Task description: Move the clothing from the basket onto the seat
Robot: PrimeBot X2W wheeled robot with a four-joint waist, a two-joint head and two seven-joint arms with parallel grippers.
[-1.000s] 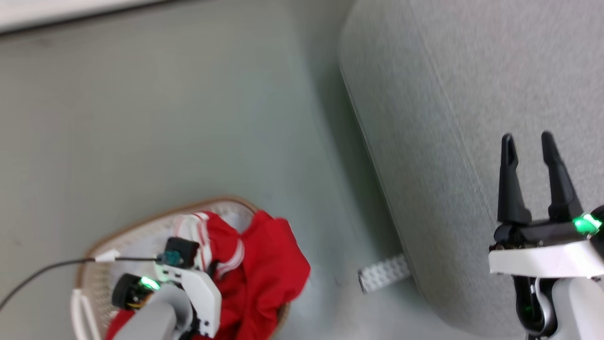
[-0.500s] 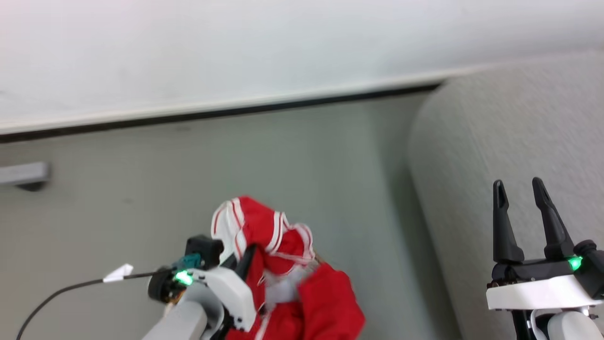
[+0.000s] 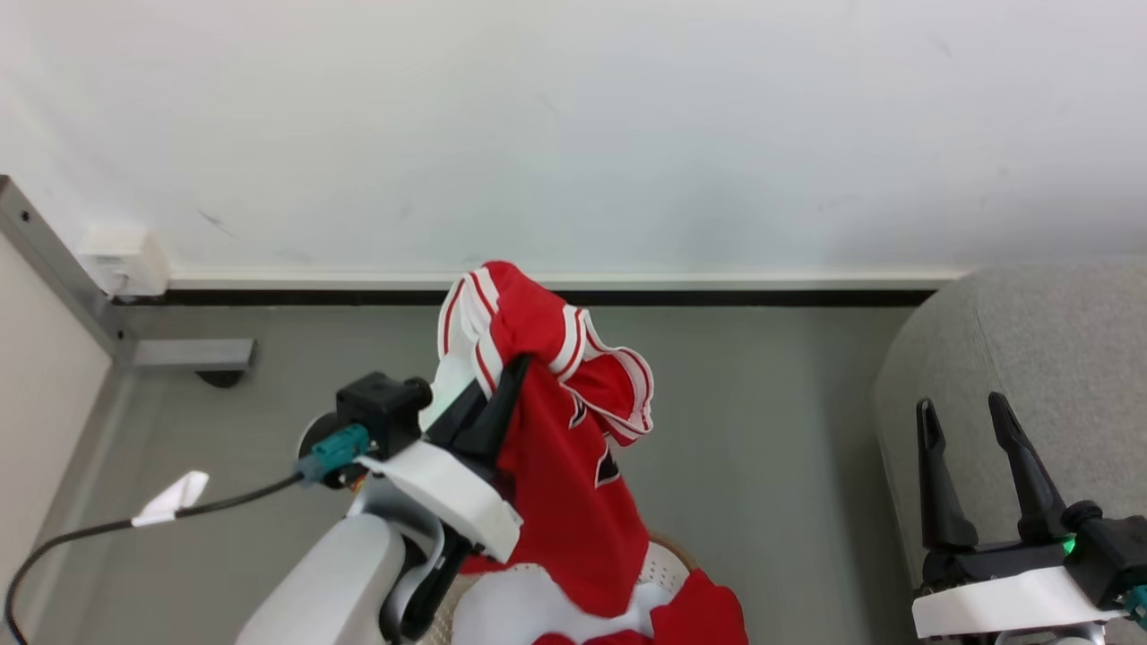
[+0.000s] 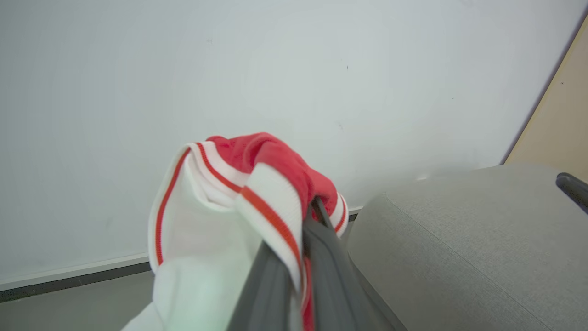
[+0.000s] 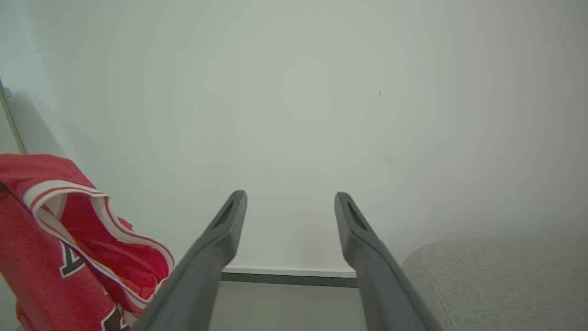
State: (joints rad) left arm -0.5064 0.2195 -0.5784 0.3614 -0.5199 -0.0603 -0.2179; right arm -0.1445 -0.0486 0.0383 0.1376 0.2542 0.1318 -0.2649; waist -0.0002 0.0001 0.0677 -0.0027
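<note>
My left gripper (image 3: pixel 513 369) is shut on a bright red jersey (image 3: pixel 564 484) with white-and-red striped trim and dark lettering. The jersey hangs from the fingers, its lower end reaching down to the cream perforated basket (image 3: pixel 668 563) at the bottom edge. More red cloth (image 3: pixel 703 614) lies there. In the left wrist view the trim (image 4: pixel 239 184) bunches over the closed fingertips (image 4: pixel 317 209). The grey seat (image 3: pixel 1030 349) lies to the right. My right gripper (image 3: pixel 963 414) stands open in front of it, holding nothing. The right wrist view shows the jersey (image 5: pixel 50 239) at the left and the seat (image 5: pixel 496 276) at the lower right.
A white wall with a dark baseboard (image 3: pixel 717 296) runs behind. A grey metal post (image 3: pixel 54 260) and bracket stand at the left. A black cable (image 3: pixel 90 530) with a white tag trails from my left wrist. Grey floor (image 3: pixel 771 430) separates basket and seat.
The head camera has tilted up from the floor to the wall. My left gripper has raised the jersey out of the basket, so it now hangs free. The right gripper stays open.
</note>
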